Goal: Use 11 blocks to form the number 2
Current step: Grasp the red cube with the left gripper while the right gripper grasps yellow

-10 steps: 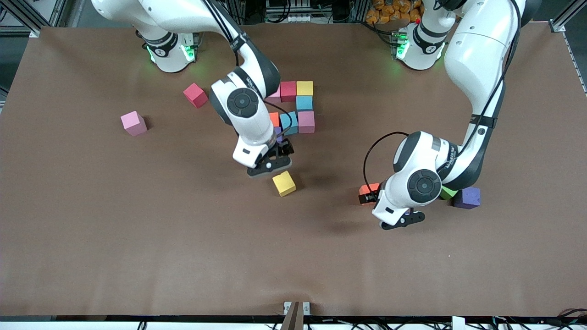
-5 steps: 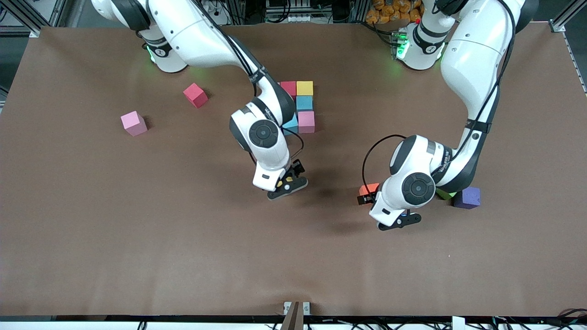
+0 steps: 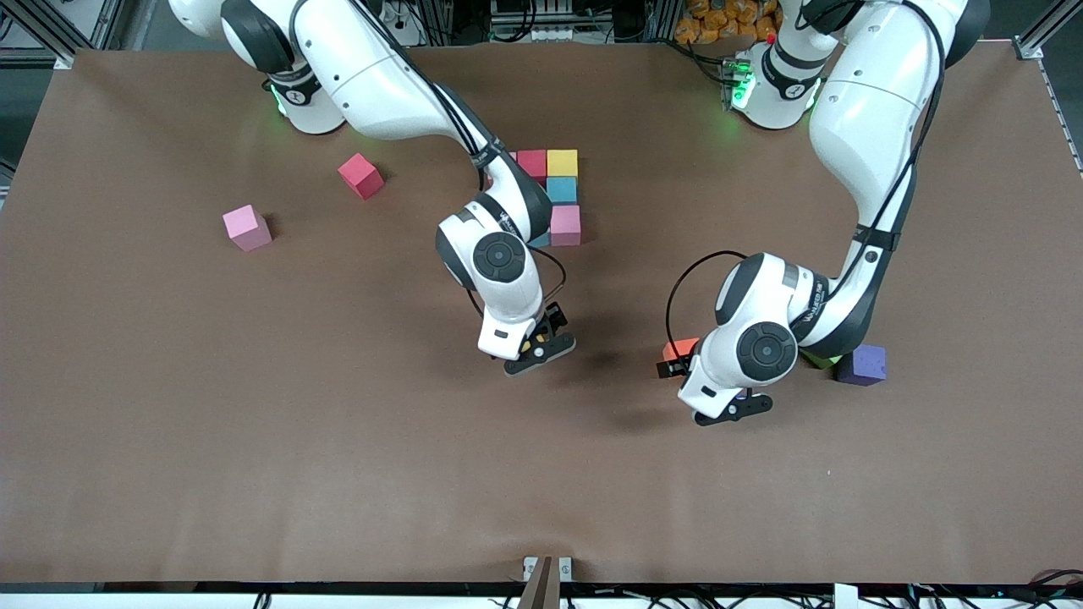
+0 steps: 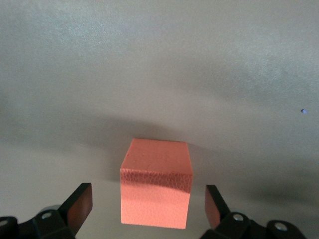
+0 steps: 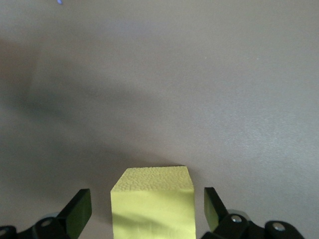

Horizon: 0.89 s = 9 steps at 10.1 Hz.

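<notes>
Brown desk (image 3: 254, 440), two arms at work. Right end effector (image 3: 535, 345) is low over a yellow block (image 5: 152, 201) near the desk's middle, fingers (image 5: 77, 211) spread wide with the block between them, neither pad touching it; from the front only a sliver of yellow (image 3: 536, 342) shows under the wrist. Left end effector (image 3: 719, 397) is low toward the left arm's end of the desk, over an orange block (image 4: 156, 189); its fingers (image 4: 79, 206) are likewise open, one on each side of the block with gaps showing. In the front view the orange block (image 3: 679, 348) peeks out beside the wrist. Just beside that arm sit a green block (image 3: 819, 360), mostly hidden, and a purple block (image 3: 862, 364). The partly built number 2 (image 3: 554, 194) lies farther from the front camera than the yellow block, partly covered by the right arm: crimson (image 3: 531, 163) and yellow (image 3: 562, 162) side by side, light blue (image 3: 561, 189) below the yellow, pink (image 3: 565, 225) below that. Two loose blocks lie toward the right arm's end: a crimson one (image 3: 360, 175) and a pink one (image 3: 246, 227), well apart.
</notes>
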Motion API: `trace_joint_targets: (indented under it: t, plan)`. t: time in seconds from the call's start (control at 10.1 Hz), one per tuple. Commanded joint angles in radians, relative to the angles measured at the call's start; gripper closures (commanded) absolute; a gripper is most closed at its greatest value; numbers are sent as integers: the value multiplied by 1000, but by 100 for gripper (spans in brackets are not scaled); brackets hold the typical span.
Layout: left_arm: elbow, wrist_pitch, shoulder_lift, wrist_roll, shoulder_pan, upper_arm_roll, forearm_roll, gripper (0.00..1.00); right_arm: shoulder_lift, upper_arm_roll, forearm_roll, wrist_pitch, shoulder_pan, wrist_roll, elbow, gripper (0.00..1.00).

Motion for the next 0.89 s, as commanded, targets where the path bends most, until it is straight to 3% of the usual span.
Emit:
trace_joint_targets:
  t: [0.0, 0.1, 0.2, 0.3, 0.59, 0.79]
  plan:
    - [-13, 13, 9, -11, -4, -4, 24, 0, 25, -10, -14, -1, 10, -7, 23, 0]
    - [-19, 13, 5, -11, -4, -6, 24, 0, 24, -15, -15, -2, 11, -13, 11, 0]
    - [-23, 16, 8, -11, -7, -6, 24, 0, 24, -15, -12, -1, 11, -36, 6, 33]
    - [-42, 39, 10, -11, -10, -6, 24, 0, 22, -15, -9, -2, 11, -32, 6, 99]
    - [-77, 80, 10, -11, -10, -6, 26, 0, -8, -15, -8, -17, 10, -26, -1, 100]
    - [-80, 83, 12, -11, -10, -6, 26, 0, -85, -42, 0, -68, 10, -4, -43, 100]
